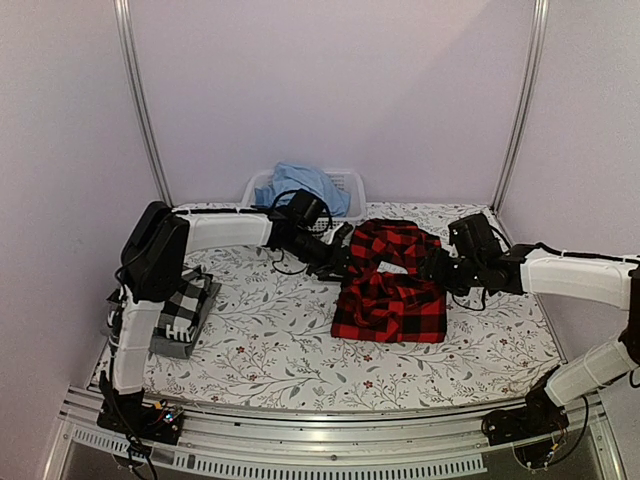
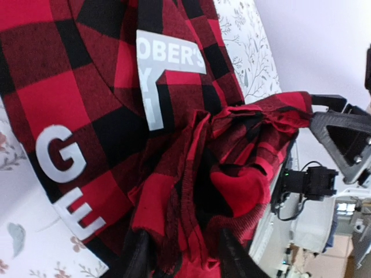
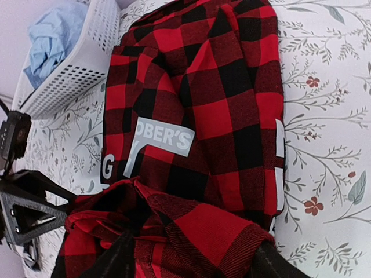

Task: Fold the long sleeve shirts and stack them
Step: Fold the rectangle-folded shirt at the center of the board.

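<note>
Floral table (image 1: 280, 340): red-checked shirt (image 1: 395, 295) centre frame, doubled over. At fold's ends, left gripper (image 1: 345, 263) and right gripper (image 1: 437, 270), likely to lay edge even. Right jaws wide, cloth loose between; left jaws parted round bunched cloth, grip unclear. Black-white shirt (image 1: 185, 308) lower left, probably stack base.

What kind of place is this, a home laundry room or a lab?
Probably a robot lab cell set up for laundry work: a slotted aluminium rail at the front, bare lilac walls framed by metal posts, and a white perforated plastic basket on the back of the floral-print table cover.
</note>
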Tool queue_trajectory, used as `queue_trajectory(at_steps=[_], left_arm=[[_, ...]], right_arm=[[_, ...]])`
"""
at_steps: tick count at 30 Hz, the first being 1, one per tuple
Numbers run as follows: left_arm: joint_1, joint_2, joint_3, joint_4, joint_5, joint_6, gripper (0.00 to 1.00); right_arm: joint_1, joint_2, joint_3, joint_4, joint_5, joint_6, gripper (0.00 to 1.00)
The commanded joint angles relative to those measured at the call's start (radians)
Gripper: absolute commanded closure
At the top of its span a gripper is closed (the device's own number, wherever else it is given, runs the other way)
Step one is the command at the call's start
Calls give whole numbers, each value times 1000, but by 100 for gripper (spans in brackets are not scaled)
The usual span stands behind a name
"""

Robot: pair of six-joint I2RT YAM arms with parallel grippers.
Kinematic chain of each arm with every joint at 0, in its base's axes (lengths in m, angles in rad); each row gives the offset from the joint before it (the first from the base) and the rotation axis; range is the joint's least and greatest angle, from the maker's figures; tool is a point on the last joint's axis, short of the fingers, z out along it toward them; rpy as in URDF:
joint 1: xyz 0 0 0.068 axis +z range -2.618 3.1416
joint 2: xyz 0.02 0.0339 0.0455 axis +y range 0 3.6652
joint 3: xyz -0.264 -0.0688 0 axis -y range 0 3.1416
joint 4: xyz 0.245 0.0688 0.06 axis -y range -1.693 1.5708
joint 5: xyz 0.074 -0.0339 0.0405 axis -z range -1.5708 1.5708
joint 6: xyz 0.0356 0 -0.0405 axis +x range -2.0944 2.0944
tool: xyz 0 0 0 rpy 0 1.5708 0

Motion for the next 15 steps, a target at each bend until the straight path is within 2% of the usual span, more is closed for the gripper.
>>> queue_trajectory(at_steps=[1,5,9,13,15], left_arm=[[42,-27,9,48,-63,-16,46],[58,-49,22,63,-75,3,33],[69,-74,28,57,-100,33,29],[88,-140,-27,23,-173,67,30],[98,-195,-105,22,-204,81,34]], right_arm=[[-4,-8,72,-23,14,-45,29],[-4,-44,110,-65,21,-87,19],[-4,-32,170,-148,18,-148,18],[8,-43,156,-198,-6,-183,23],[38,-58,146,-240,14,-188,31]])
